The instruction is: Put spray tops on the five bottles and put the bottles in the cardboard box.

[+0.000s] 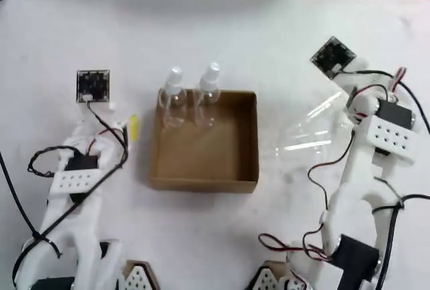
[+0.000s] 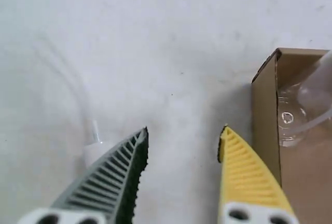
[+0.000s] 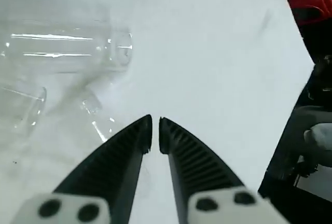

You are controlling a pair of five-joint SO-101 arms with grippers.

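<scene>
Lying right of centre, the clear bottles (image 1: 310,132) look light, slippery and roll-prone, best gripped mid-body; left claw (image 2: 184,130) stands apart, right claw (image 3: 155,120) together, empty.

Bright, even light; white table (image 1: 269,28) washed out; glare streaks on lying bottles (image 1: 309,132).
</scene>
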